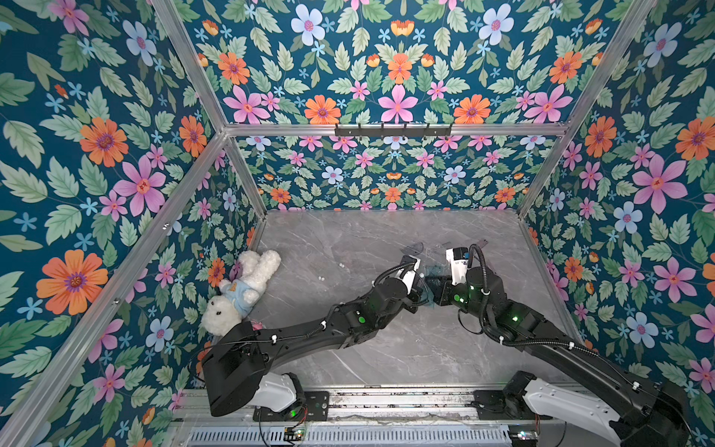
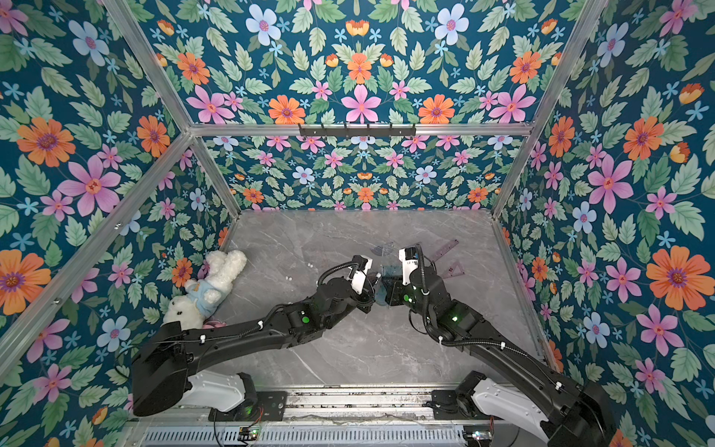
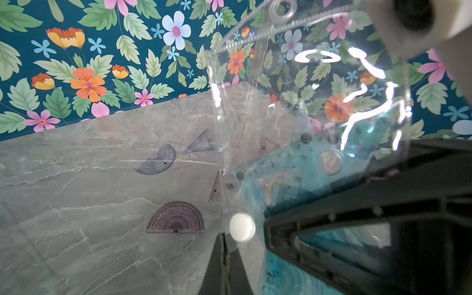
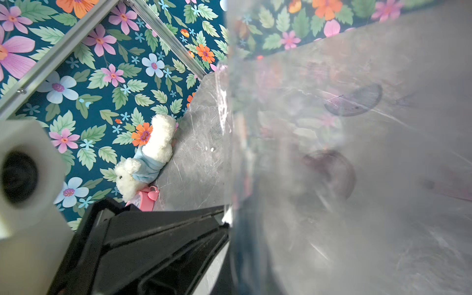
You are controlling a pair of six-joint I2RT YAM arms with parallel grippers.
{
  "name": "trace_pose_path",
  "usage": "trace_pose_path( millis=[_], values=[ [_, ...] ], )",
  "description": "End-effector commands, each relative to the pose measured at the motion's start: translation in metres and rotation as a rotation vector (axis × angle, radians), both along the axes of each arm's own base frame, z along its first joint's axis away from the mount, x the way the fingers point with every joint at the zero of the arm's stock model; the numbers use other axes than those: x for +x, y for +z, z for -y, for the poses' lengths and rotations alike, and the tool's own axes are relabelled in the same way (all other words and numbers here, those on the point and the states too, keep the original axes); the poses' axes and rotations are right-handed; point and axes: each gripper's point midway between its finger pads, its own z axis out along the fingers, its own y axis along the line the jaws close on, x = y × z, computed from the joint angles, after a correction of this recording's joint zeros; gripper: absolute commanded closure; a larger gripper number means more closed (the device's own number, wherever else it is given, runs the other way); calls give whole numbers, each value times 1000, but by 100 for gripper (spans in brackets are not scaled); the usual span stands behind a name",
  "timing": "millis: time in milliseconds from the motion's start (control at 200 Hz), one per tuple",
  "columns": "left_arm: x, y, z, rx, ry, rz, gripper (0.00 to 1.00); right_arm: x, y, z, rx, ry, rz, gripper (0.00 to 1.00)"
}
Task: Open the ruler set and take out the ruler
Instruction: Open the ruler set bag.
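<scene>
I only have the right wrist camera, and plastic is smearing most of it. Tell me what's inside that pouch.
Observer: The left wrist view shows blue rulers inside the clear pouch, with none out yet.
Operator: Report the left end effector.
Observer: The left end effector is shut on the pouch's side edge, right next to its white snap.
Operator: Name those dark blurs on the table.
Observer: They are two purple protractors and purple set squares, all lying flat on the marble table.
</scene>
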Motion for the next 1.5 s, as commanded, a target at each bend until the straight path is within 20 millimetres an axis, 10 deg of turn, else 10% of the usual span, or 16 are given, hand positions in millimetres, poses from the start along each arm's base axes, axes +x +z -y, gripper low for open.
trace_pose_path(
  millis=[0,865,1135,1495],
  values=[
    [3,28,-1,-107,8,46,100,-2,-12,8,-35,-26,-35,92],
    [-13,44,-30,-170,-23,71,100,-7,-8,7,-14,-2,-19,91],
    [-17,42,-24,-158,-63,59,100,-11,0,7,2,13,3,65],
    [-12,31,-41,-61,4,40,100,-19,-6,32,-92,-41,11,56]
  ],
)
